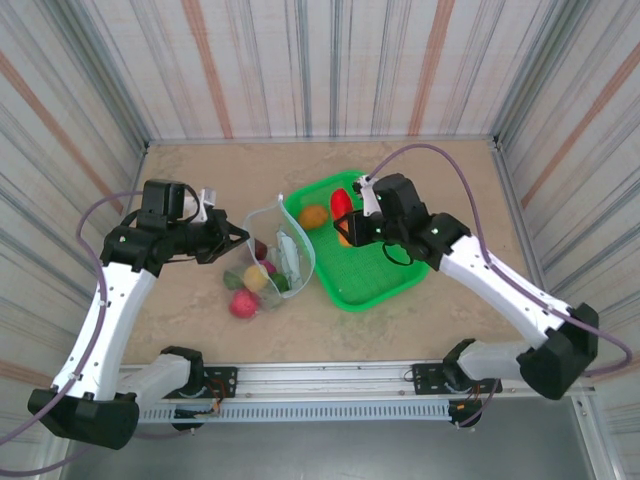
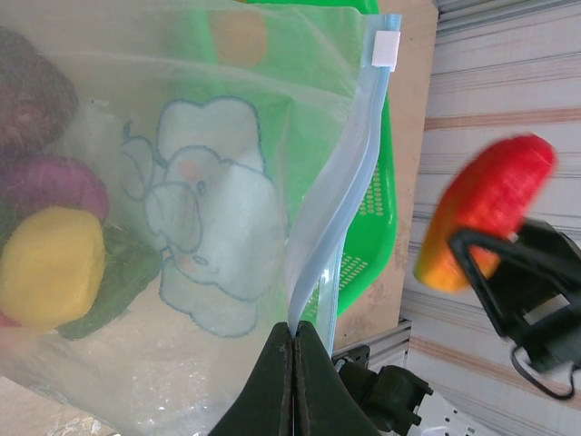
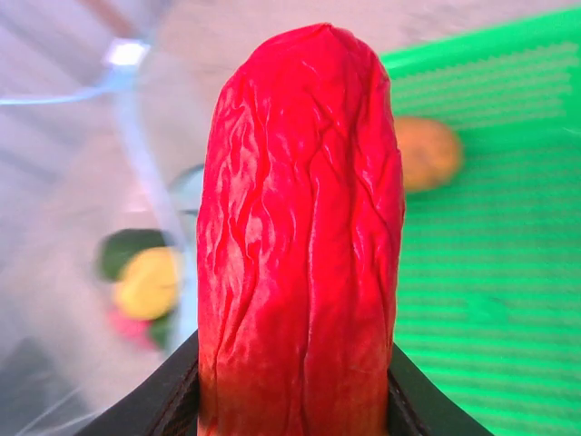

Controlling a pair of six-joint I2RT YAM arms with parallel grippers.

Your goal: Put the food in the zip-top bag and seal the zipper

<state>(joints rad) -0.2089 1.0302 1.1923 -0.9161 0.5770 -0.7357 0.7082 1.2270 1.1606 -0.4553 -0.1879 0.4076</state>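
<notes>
The clear zip-top bag [image 1: 283, 250], printed with an elephant [image 2: 204, 227], stands open left of the basket. My left gripper [image 2: 295, 331] is shut on its pale blue zipper strip [image 2: 340, 200], partway between the white slider tab [image 2: 387, 48] and the far end. Yellow [image 2: 50, 266], magenta [image 2: 54, 182] and maroon [image 2: 32, 91] food show through the bag wall. A pink-red piece [image 1: 243, 303] lies at the bag's lower left. My right gripper [image 3: 295, 381] is shut on a wrinkled red food piece [image 3: 304, 236], held above the inside of the basket, beside the bag mouth [image 1: 340, 205]. An orange piece [image 1: 313, 216] lies in the basket.
The green mesh basket [image 1: 385, 270] sits right of the bag on the beige table. Striped walls close in the back and both sides. The metal rail with the arm bases [image 1: 330, 380] runs along the near edge.
</notes>
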